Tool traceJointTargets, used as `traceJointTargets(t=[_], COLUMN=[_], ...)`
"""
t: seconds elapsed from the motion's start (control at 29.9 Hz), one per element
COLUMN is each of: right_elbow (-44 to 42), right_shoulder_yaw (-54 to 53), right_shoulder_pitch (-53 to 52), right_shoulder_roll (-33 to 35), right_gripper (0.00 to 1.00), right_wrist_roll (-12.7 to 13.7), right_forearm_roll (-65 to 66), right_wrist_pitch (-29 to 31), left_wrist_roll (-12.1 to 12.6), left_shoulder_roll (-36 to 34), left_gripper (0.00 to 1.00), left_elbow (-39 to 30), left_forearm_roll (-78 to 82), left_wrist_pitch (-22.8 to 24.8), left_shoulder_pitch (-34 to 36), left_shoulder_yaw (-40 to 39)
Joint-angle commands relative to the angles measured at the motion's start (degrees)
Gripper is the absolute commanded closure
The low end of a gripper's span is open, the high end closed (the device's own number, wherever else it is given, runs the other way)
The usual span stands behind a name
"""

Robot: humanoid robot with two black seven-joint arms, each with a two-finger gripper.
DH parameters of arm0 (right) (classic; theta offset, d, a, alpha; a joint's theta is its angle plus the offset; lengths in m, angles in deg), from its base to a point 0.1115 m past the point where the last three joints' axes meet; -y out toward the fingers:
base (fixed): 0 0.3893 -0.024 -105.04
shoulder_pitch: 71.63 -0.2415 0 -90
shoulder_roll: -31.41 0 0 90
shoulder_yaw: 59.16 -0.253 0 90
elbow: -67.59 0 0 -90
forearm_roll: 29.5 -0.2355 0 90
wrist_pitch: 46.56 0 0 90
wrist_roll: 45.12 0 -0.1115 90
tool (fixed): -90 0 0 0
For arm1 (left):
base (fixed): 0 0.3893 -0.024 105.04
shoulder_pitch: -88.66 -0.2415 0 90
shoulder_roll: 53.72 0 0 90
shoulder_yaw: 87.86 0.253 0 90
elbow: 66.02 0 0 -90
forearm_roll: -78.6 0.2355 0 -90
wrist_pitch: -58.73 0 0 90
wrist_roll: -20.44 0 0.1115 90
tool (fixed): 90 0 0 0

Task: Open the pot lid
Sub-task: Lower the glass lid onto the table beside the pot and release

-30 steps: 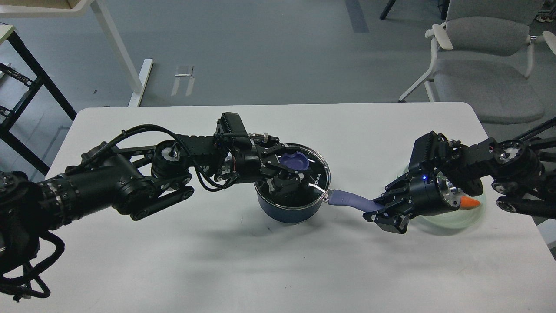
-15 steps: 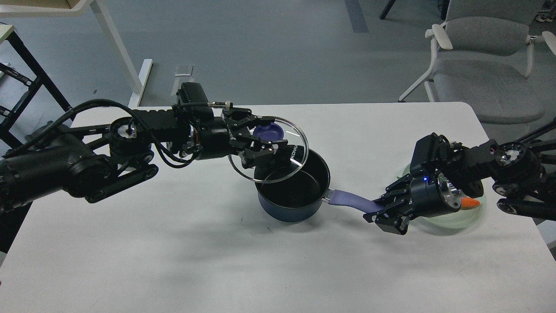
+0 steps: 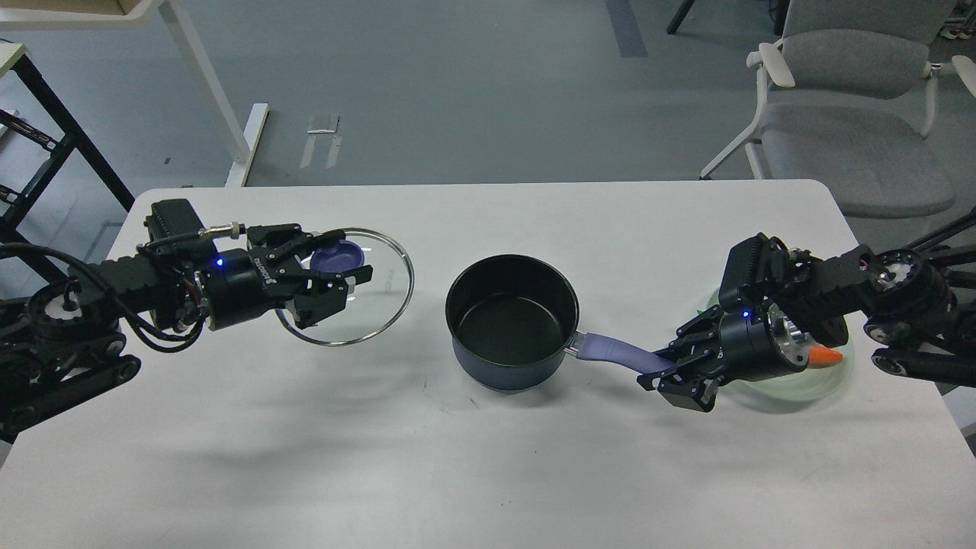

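A dark blue pot (image 3: 509,366) with a black inside stands open in the middle of the white table (image 3: 473,473). Its purple handle (image 3: 614,352) points right. My right gripper (image 3: 665,370) is shut on the end of that handle. My left gripper (image 3: 335,270) is shut on the purple knob (image 3: 341,252) of the glass lid (image 3: 385,293). It holds the lid to the left of the pot, apart from it and above the table.
A pale green plate (image 3: 808,385) with an orange carrot (image 3: 825,355) lies under my right arm at the table's right side. A grey chair (image 3: 854,114) stands behind the table at the right. A black rack (image 3: 30,168) stands at the left.
My left gripper has lifted the lid off the pot and carried it left. The right gripper has stayed on the handle.
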Motion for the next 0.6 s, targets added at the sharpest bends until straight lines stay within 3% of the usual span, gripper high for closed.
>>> traceJointTargets(t=[0.0, 0.57], right_elbow=[0.0, 0.0], right_shoulder_yaw=[-0.07, -0.15], right_shoulder_pitch=[0.0, 0.26], right_shoulder_roll=[0.01, 0.01], right_gripper=[0.75, 0.74], right_wrist_roll=[0.01, 0.01], right_forearm_roll=[0.0, 0.0], right_wrist_pitch=[-0.02, -0.72], left_wrist_roll=[-0.01, -0.01], left_shoulder_roll=[-1.52, 1.56], left_gripper=[0.63, 0.57], left_elbow=[0.55, 9.33], left_forearm_roll=[2.47, 3.45], left_wrist_pitch=[-2.57, -5.65], left_shoulder_pitch=[-3.98, -9.36], left_shoulder_yaw=[0.05, -0.03])
